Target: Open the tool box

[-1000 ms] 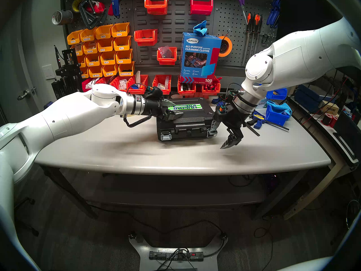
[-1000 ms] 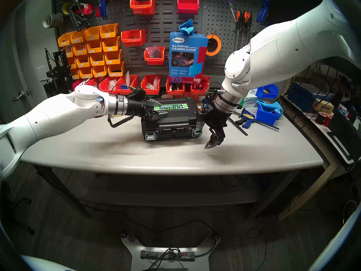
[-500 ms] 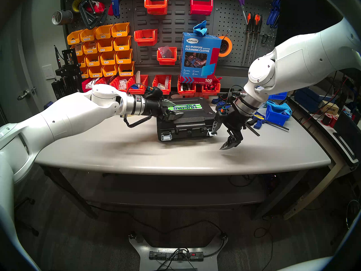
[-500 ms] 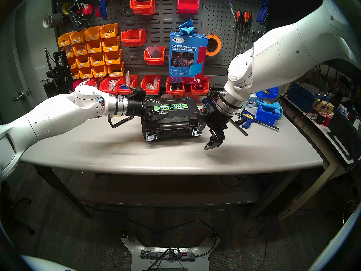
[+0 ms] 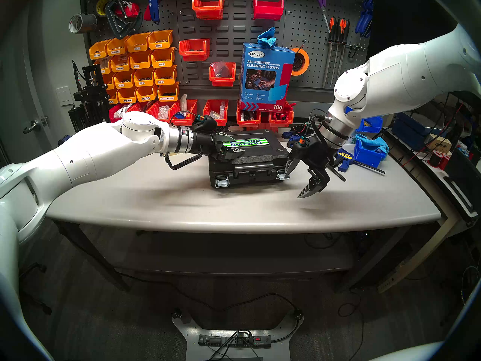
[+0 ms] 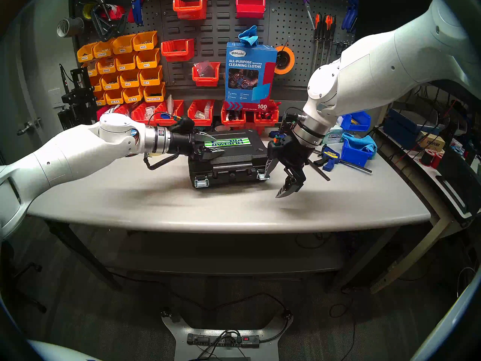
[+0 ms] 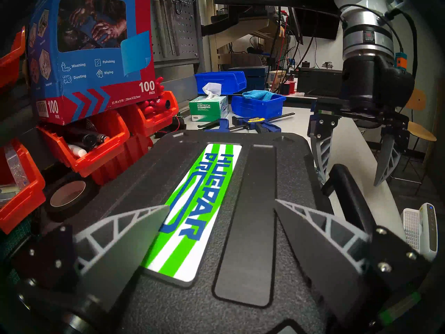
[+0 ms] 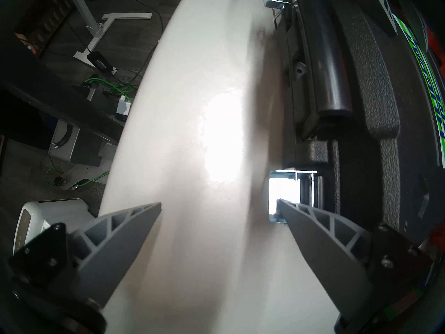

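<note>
The black tool box (image 5: 257, 154) (image 6: 234, 154) lies flat mid-table with its lid down and its handle (image 5: 251, 167) facing me. My left gripper (image 5: 235, 145) (image 7: 221, 204) is open, fingers lying on the lid's left part over the green-white-blue label (image 7: 199, 205). My right gripper (image 5: 292, 187) (image 8: 219, 202) is open at the box's front right corner. Its inner finger touches the right silver latch (image 5: 282, 176) (image 8: 284, 196), whose plate stands swung out from the front face. The left latch (image 5: 221, 182) also stands swung out from the box.
A blue bar clamp (image 5: 343, 157) and a blue bin (image 5: 369, 149) with a cloth sit right of the box. Red bins (image 5: 216, 113) and a cleaning-cloth box (image 5: 265, 76) stand behind it. A tape roll (image 7: 67, 196) lies at the back left.
My right wrist moved slightly up and to the right, and the finger stayed at the right latch. The left arm and the box stayed put.
</note>
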Motion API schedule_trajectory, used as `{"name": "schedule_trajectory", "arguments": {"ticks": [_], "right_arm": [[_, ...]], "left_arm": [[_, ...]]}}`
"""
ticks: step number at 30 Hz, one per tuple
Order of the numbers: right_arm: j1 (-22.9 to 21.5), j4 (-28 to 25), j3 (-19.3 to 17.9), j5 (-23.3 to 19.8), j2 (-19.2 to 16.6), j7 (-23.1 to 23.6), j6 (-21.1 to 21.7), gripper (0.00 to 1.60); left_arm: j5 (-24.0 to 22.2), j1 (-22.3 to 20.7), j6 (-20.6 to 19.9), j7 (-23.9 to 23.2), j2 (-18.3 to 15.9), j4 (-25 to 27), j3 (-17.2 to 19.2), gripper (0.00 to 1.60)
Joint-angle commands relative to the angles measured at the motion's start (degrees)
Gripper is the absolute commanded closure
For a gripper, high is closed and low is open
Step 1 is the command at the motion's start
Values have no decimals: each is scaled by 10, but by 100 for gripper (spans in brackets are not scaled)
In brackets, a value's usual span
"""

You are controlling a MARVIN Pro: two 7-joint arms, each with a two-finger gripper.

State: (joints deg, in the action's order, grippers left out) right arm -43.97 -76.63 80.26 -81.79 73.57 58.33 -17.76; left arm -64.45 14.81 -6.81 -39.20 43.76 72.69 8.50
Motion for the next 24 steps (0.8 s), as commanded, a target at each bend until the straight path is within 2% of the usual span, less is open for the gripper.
{"name": "schedule_trajectory", "arguments": {"ticks": [1,12,24], "right_arm": [[10,50,-19,-18,-2,30,-10,0],[23,131,-40,-42,-13,43,-30,0],[65,226,-57,-66,-13,70,-43,0]], "left_arm": [[18,19,-14,1,1,1,-28,0],[16,19,-12,1,1,0,-29,0],[17,18,-14,2,1,1,-31,0]]}}
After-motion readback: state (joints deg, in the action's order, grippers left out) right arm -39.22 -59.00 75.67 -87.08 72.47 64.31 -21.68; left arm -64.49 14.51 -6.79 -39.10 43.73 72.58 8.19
